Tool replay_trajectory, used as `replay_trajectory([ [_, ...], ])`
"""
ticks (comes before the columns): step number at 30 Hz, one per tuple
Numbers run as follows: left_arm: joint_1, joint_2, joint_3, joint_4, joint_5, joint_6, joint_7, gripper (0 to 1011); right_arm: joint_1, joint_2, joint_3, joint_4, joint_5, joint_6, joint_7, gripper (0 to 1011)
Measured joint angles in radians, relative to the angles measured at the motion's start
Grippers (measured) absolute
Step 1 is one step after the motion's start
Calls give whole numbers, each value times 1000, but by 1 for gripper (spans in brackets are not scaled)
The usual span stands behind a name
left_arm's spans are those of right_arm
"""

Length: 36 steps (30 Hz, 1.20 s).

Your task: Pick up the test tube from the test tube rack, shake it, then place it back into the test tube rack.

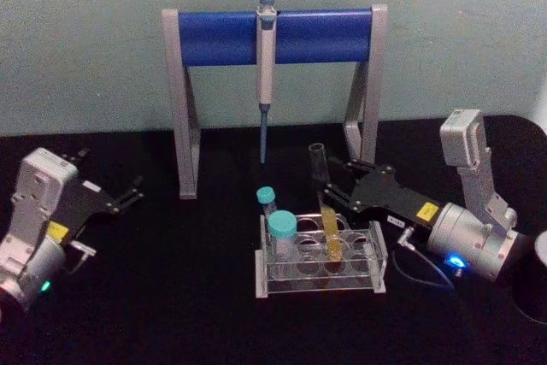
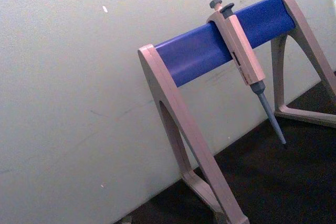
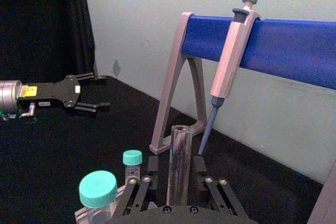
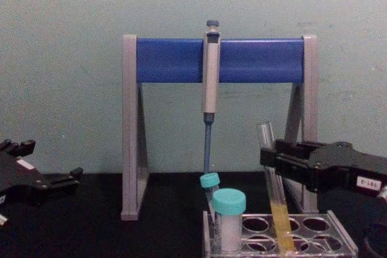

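The test tube (image 1: 325,203) is a long clear glass tube with yellow liquid at the bottom. It leans in a hole of the clear test tube rack (image 1: 261,284), its open end tipped back and to the left. My right gripper (image 1: 326,184) reaches in from the right with its black fingers on either side of the tube's upper part. In the right wrist view the tube (image 3: 179,166) stands between the fingers (image 3: 153,164), with a small gap on one side. From the chest, the right gripper (image 4: 266,156) sits above the rack (image 4: 341,219). My left gripper (image 1: 134,193) is parked open at the far left.
A wide teal-capped tube (image 1: 282,228) and a thin teal-capped tube (image 1: 266,197) stand at the rack's left end. The grey-and-blue pipette stand (image 1: 214,38) with a hanging pipette (image 1: 266,66) rises behind the rack. A cable (image 1: 423,271) trails by the right wrist.
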Motion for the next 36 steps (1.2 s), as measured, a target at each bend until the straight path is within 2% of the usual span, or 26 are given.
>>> replay_trajectory([
  [1,0,0,0,0,0,0,0,1001,0,0,0,0,0,0,0,406],
  [2,0,0,0,0,0,0,0,1001,0,0,0,0,0,0,0,467],
  [5,0,0,0,0,0,0,0,1001,0,0,0,0,0,0,0,529],
  [6,0,0,0,0,0,0,0,1001,0,0,0,0,0,0,0,591],
  [8,0,0,0,0,0,0,0,1001,0,0,0,0,0,0,0,623],
  [9,0,0,0,0,0,0,0,1001,0,0,0,0,0,0,0,680],
  [10,0,0,0,0,0,0,0,1001,0,0,0,0,0,0,0,680],
  [11,0,0,0,0,0,0,0,1001,0,0,0,0,0,-1,0,750],
  [13,0,0,0,0,0,0,0,1001,0,0,0,0,0,-1,0,788],
  [14,0,0,0,0,0,0,0,1001,0,0,0,0,0,0,0,842],
  [18,0,0,0,0,0,0,0,1001,0,0,0,0,0,-1,0,908],
  [19,0,0,0,0,0,0,0,1001,0,0,0,0,0,-1,0,973],
  [29,0,0,0,0,0,0,0,1001,0,0,0,0,0,-1,0,1000],
  [36,0,0,0,0,0,0,0,1001,-20,-6,26,-20,3,-54,-12,1000],
])
